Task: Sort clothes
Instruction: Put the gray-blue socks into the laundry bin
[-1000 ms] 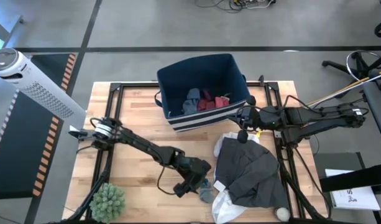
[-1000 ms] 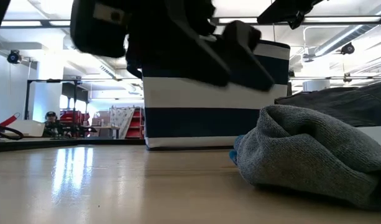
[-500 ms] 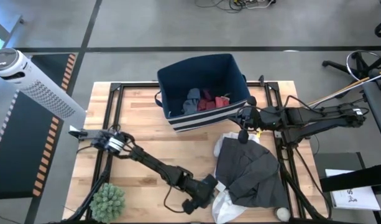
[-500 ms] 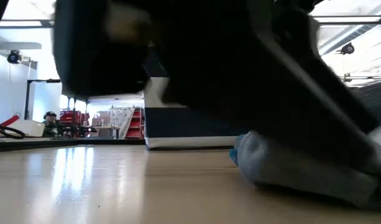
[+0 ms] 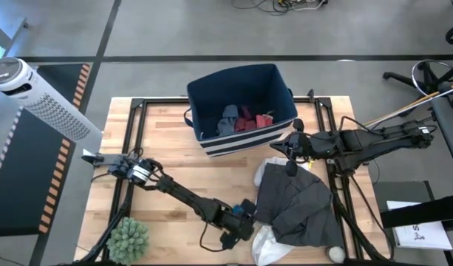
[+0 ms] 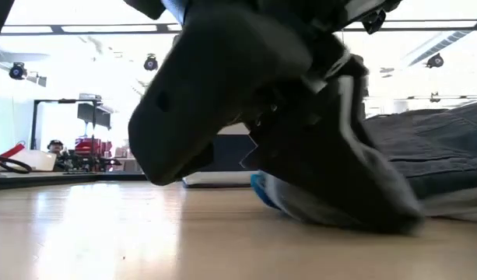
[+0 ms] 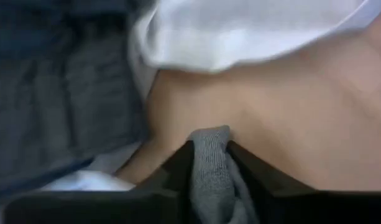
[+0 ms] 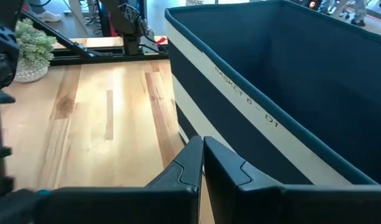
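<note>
A small grey garment (image 7: pixel 209 163) lies on the wood beside the large dark grey garment (image 5: pixel 296 205) and the white one (image 5: pixel 264 244), near the table's near edge. My left gripper (image 5: pixel 239 220) is down on it and shut on it. A bit of blue cloth (image 6: pixel 261 189) shows under it in the low view. Several small red, maroon and blue-grey clothes (image 5: pixel 244 118) lie in the navy striped bin (image 5: pixel 211 144). My right gripper (image 5: pixel 289 150) hangs shut with nothing in it, by the bin's right front corner. My left gripper pinches a raised fold of the small grey garment (image 7: pixel 210 144) between its two fingers (image 7: pixel 179 163). The fingers slant down from above and from the table's left. The rest of the garment (image 6: pixel 300 211) lies bunched on the table under the gripper.
A small potted plant (image 5: pixel 128 238) stands at the near left corner. A white tower fan (image 5: pixel 41 100) stands off the table's far left. The striped bin's wall (image 8: pixel 252 106) is right beside my right gripper. Bare wood (image 5: pixel 167 159) lies between the bin and the left arm.
My left gripper has gone toward the table's near right and come down onto the small grey garment. The garment, a loose lump a second ago, is now bunched up under the gripper.
</note>
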Controlling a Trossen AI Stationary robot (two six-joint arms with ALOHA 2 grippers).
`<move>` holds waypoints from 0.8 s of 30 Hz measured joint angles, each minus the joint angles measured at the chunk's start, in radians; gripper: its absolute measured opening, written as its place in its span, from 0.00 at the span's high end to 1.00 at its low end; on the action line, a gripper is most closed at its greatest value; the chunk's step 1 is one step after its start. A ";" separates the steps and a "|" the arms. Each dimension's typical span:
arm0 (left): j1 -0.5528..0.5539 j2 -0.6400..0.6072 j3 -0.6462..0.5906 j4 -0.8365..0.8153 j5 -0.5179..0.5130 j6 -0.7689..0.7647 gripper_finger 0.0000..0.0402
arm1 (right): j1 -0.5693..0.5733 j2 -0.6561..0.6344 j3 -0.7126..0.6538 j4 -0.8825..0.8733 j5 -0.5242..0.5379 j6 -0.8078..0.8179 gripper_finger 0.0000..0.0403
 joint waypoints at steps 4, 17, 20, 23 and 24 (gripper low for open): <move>0.001 -0.053 0.000 -0.088 -0.043 -0.033 0.96 | 0.008 0.000 0.000 -0.001 0.000 0.001 1.00; -0.003 -0.360 -0.002 -0.250 -0.280 -0.043 0.98 | 0.030 0.000 0.000 -0.001 0.000 0.009 1.00; 0.006 -0.442 -0.004 -0.265 -0.344 -0.027 0.98 | 0.030 0.000 0.000 0.000 0.000 0.008 1.00; 0.020 -0.525 -0.007 -0.267 -0.412 -0.007 0.98 | 0.030 0.000 -0.001 0.000 0.000 0.008 1.00; 0.026 -0.551 -0.007 -0.266 -0.425 0.000 0.98 | 0.030 0.000 -0.001 -0.002 0.000 0.005 1.00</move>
